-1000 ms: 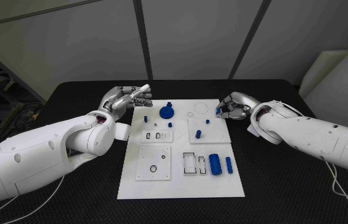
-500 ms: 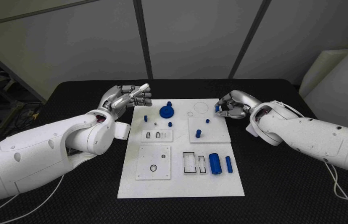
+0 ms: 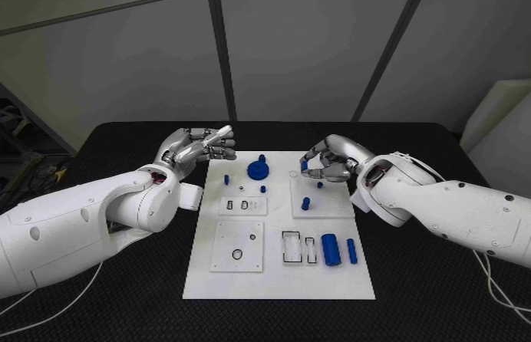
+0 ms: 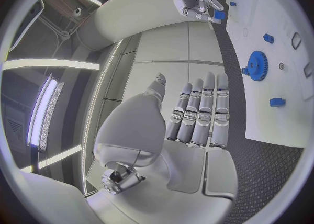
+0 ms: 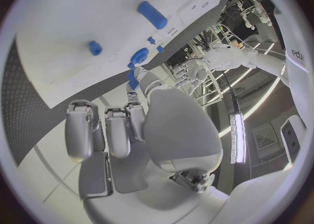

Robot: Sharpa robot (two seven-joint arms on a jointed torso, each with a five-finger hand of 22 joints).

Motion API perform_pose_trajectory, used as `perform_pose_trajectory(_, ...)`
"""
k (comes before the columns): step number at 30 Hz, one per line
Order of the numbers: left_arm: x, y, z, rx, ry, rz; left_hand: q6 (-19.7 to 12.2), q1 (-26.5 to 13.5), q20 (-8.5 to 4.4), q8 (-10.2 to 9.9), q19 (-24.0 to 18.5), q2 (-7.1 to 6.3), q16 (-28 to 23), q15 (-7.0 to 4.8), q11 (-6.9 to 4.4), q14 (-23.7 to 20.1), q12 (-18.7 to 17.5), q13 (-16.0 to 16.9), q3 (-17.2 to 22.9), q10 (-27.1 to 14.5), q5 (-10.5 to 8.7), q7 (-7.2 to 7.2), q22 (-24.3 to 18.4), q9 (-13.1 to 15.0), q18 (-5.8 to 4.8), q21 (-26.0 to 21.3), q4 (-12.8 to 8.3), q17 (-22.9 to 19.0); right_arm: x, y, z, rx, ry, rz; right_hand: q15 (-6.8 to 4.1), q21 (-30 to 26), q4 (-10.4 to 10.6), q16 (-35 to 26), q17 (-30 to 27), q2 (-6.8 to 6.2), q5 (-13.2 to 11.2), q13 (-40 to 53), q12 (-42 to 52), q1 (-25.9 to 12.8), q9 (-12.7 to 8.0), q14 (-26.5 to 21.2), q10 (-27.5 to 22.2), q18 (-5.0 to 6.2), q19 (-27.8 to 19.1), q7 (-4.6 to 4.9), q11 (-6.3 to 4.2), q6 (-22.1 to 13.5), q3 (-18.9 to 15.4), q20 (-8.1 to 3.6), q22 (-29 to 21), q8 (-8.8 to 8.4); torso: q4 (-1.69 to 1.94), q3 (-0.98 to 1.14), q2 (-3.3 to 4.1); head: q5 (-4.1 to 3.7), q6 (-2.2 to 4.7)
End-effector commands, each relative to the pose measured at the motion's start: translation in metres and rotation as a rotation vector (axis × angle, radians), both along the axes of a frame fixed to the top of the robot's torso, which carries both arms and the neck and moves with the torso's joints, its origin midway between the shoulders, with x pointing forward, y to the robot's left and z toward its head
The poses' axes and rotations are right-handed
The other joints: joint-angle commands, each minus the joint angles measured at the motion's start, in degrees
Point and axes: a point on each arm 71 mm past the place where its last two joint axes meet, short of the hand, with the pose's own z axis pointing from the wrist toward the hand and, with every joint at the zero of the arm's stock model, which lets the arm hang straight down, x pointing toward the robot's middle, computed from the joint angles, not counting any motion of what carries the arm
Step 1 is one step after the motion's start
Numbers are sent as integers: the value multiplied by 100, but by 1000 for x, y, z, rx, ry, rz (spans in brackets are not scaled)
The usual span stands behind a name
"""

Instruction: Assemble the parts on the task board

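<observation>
The white task board (image 3: 277, 281) lies in the middle of the black table. A blue gear (image 3: 258, 170) stands at its far end, with short blue pegs (image 3: 305, 203) on the small plates nearer me. Two blue cylinders (image 3: 328, 250) lie at the near right. My right hand (image 3: 327, 162) hovers over the board's far right part and pinches a small blue part (image 4: 219, 14) in its fingertips. My left hand (image 3: 199, 149) is raised beside the board's far left corner, fingers straight and holding nothing. The left wrist view shows the gear (image 4: 256, 66) beyond those fingers (image 4: 199, 110).
Small white plates with slots and holes (image 3: 237, 255) sit on the board's near half. The black table (image 3: 443, 296) has free room on both sides of the board. Grey wall panels stand behind the table.
My right hand has moved left, from beside the board's far right edge to over its far right part, still pinching the small blue part. The left hand has stayed in place.
</observation>
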Motion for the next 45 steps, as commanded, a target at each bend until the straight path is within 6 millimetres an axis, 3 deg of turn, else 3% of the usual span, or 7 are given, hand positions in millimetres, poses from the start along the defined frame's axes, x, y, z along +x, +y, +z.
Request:
perform_pose_trajectory(1, 1, -1, 1, 0, -6, -14, 36, 16, 4, -34, -48, 49, -20, 0, 3, -44, -40, -3, 0, 31, -3, -12, -9, -9, -70, -22, -30, -9, -2, 14, 1, -39, 10, -25, -23, 11, 3, 33, 1182, 57, -17, 567, -9, -1, 11, 530, -3, -16, 6, 0, 13, -1, 52, -1, 345, 16, 6, -12, -25, 58, -47)
perform_pose_trajectory(8, 3, -2, 2, 1, -7, -11, 36, 16, 4, -34, -48, 49, -20, 0, 3, -44, -40, -3, 0, 31, -3, -12, -9, -9, -70, -22, -30, -9, -6, 60, -1, -81, -2, 25, -22, 0, -9, 22, 1161, 59, -18, 544, -32, 8, 10, 525, -23, -12, -6, 2, 14, -2, 68, 1, 323, 15, 22, -23, -34, 108, -72)
perform_pose_trajectory(17, 3, -3, 2, 0, -5, -16, 36, 16, 4, -34, -48, 49, -20, 0, 3, -44, -40, -3, 0, 31, -3, -12, -9, -9, -70, -22, -30, -9, -17, 92, -15, -153, -23, 85, -17, -5, -21, 19, 1156, 43, -26, 532, -46, 2, 4, 524, -37, -10, -11, 11, 21, -26, 81, 6, 314, 2, 9, -13, -22, 174, -96)
perform_pose_trajectory(33, 4, -5, 2, -1, 3, -23, 37, 21, 6, -35, -49, 50, -24, 1, 3, -45, -42, -2, -1, 33, -3, -13, -10, -9, -70, -24, -35, -10, -37, 120, -30, -179, -37, 149, -9, -7, -37, 16, 1151, 17, -33, 536, -45, -7, -2, 523, -39, -9, -13, 23, 29, -43, 91, 11, 312, -7, 4, -6, -16, 229, -136)
perform_pose_trajectory(45, 4, -6, 2, -1, 4, -25, 37, 21, 6, -35, -49, 50, -24, 1, 3, -45, -42, -2, -1, 33, -3, -13, -10, -9, -70, -24, -35, -10, -40, 127, -38, -191, -18, 165, -4, -8, -35, 17, 1152, -1, -41, 538, -43, -30, -4, 523, -38, -9, -15, 29, 35, -47, 90, 15, 310, -10, 7, -10, -23, 256, -197)
